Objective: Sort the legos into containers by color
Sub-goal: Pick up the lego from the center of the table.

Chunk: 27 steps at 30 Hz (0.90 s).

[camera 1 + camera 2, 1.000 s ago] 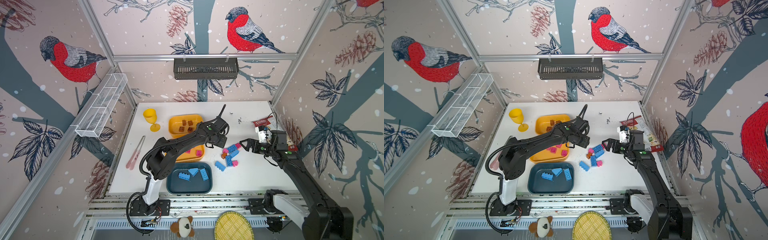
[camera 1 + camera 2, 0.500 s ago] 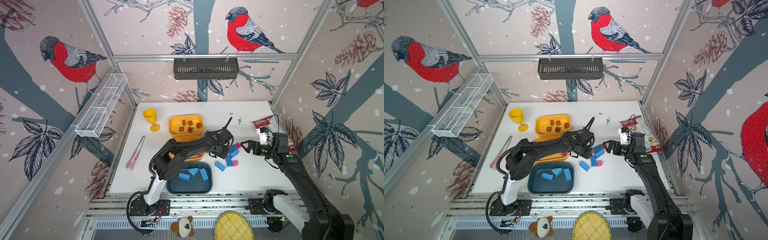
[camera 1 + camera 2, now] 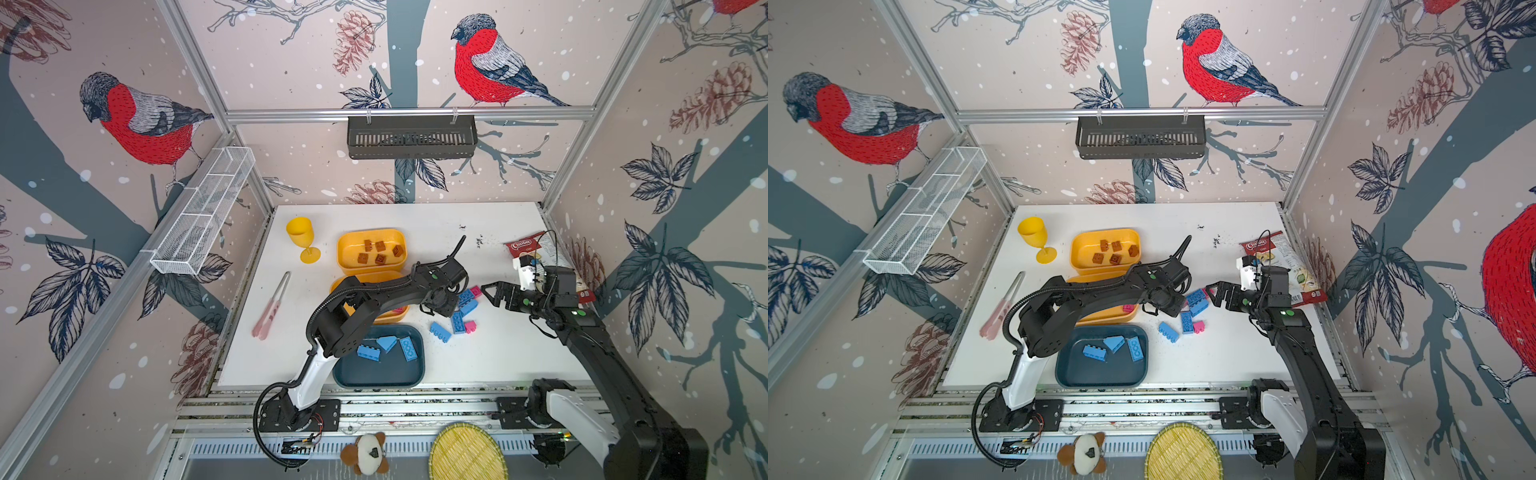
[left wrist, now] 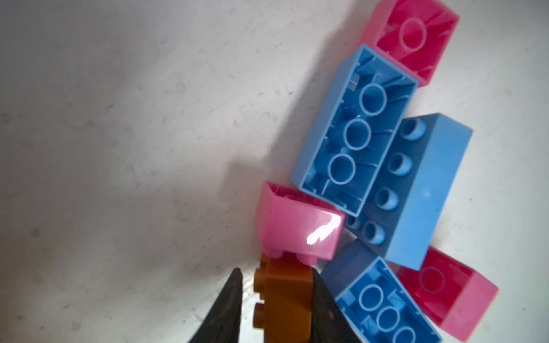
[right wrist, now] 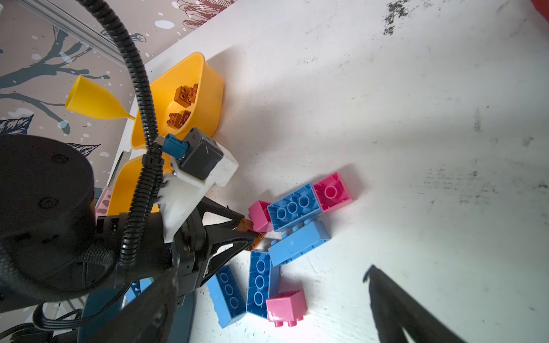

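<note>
Closest to the arm bases is the dark teal-blue rounded plastic tray [image 3: 386, 376], and it's got three blue studded bricks [image 3: 386, 343] in it, two rectangles plus a wedge.

Just past that, on the white tabletop [image 3: 478, 357], sits the loose heap of blue and pink bricks [image 3: 461, 309], and that's where both arms are. The left gripper [image 4: 274, 270] is closing on a small brown studded brick [image 4: 285, 303] at the heap's edge. The brick sits right between the two black fingers [image 4: 231, 308], one flat against its side and the other right up at its studs, low against the table. A pink brick [image 4: 297, 228] leans on the brown one's far end, and a blue rectangle [image 4: 353, 130] lying hollow side up is just beyond that.

The right gripper [image 3: 490, 296] hangs on the opposite side of the heap, jaws spread wide with nothing in them, near the bricks but touching none.

Further back, mostly under the left arm, the nearer yellow-orange plastic tray [image 3: 1108, 318] holds a small pink piece [image 3: 1128, 308]. Farthest off, the second yellow-orange tray [image 3: 349, 249] has five brown bricks [image 3: 380, 251] in it.
</note>
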Each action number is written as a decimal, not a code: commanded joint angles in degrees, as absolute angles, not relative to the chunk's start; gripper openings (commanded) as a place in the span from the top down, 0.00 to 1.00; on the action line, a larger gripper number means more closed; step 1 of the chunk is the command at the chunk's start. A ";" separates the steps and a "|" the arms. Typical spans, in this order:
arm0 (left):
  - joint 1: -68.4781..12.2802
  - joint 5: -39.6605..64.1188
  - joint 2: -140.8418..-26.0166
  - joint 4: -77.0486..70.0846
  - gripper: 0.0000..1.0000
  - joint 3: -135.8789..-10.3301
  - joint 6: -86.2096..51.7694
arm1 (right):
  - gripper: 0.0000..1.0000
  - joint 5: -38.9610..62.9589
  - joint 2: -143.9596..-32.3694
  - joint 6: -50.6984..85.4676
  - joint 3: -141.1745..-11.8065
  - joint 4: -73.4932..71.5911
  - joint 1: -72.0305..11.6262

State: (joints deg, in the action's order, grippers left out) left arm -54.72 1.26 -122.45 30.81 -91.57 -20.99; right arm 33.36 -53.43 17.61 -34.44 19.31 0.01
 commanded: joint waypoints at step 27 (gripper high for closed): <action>-53.61 3.55 -126.16 32.43 0.64 -94.65 -19.91 | 0.01 34.10 -52.99 17.44 -33.40 17.76 -0.04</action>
